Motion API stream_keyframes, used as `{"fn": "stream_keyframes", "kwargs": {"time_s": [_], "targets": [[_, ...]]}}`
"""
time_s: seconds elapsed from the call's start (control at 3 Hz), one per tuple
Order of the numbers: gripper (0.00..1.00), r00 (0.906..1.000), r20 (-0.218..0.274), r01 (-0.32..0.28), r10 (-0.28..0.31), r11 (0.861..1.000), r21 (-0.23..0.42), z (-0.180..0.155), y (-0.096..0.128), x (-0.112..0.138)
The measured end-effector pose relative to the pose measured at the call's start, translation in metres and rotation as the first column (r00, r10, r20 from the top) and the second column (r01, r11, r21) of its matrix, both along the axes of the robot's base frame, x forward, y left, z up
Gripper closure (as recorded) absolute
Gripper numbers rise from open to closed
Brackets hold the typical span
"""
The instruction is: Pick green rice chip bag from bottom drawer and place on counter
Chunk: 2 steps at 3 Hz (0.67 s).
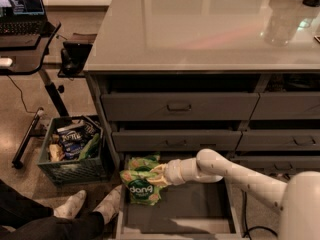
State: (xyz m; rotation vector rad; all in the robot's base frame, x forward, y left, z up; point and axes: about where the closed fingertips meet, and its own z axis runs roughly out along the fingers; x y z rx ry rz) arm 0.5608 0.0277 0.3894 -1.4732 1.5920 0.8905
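Note:
The bottom drawer (192,206) is pulled open under the counter (200,29). My gripper (158,176) reaches from the right into the drawer's left side and is shut on the green rice chip bag (141,188). It holds the bag tilted and raised off the drawer floor, over the left rim, with the "dang" logo facing out. The identical twin bag (145,161) lies behind it at the back left of the drawer. The bag partly hides the fingertips.
Two shut drawers with bar handles (178,106) stack above the open one. A dark crate of snacks (72,151) stands on the floor to the left. A person's socked feet (90,206) rest by the drawer's left front corner. A laptop desk (20,39) is at the far left.

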Motion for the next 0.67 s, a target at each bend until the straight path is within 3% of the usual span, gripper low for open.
{"fn": "stream_keyframes", "kwargs": {"time_s": [0.33,0.67], "targets": [[1.0,0.9968,0.078,0.017,-0.019,1.0,0.025,0.0362,-0.0271,-0.0004],[1.0,0.9968,0.078,0.017,-0.019,1.0,0.025,0.0362,-0.027,-0.0004]]}}
